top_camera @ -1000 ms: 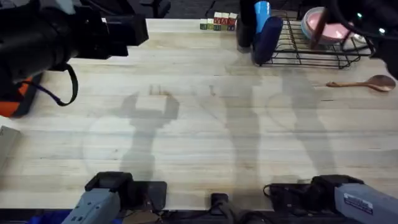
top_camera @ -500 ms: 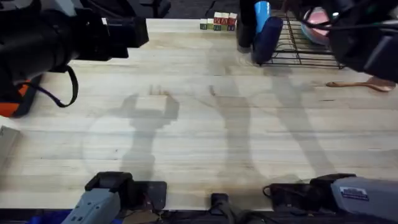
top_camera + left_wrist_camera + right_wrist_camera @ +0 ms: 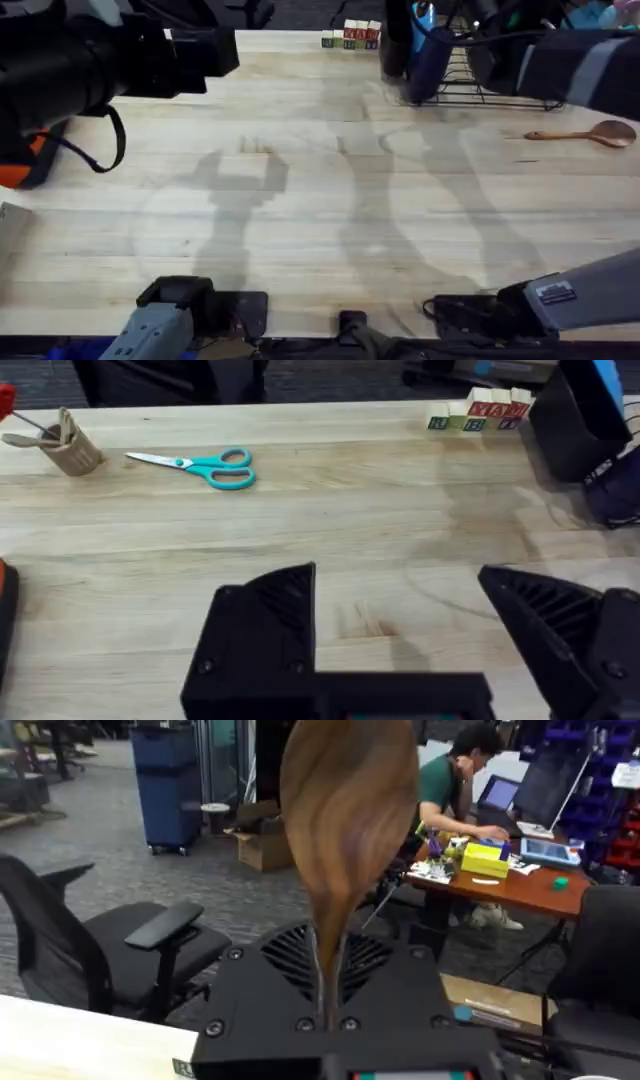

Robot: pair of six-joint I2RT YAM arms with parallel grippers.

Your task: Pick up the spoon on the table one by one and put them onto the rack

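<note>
1. The right gripper (image 3: 330, 1010) has its fingers closed on the handle of a wooden spoon (image 3: 345, 830); in the right wrist view the brown oval bowl stands up straight from between the two fingers.
2. In the overhead view the right arm (image 3: 570, 65) reaches across the 1 o'clock corner of the table (image 3: 320, 220), above the black wire rack (image 3: 455, 85).
3. A second wooden spoon (image 3: 590, 132) lies flat on the table at about 2 o'clock, just in front of the rack, its bowl towards the table's right edge and its slim handle pointing left.
4. The left gripper (image 3: 400, 630) hangs above bare tabletop with its black fingers spread wide and nothing between them.
5. In the left wrist view, teal-handled scissors (image 3: 195, 465) lie on the far planks, with a small cup of sticks (image 3: 65, 445) beside them.
6. A row of lettered wooden blocks (image 3: 350, 36) sits at the table's 12 o'clock edge, near a dark upright holder (image 3: 415, 50) at the rack's left end.
</note>
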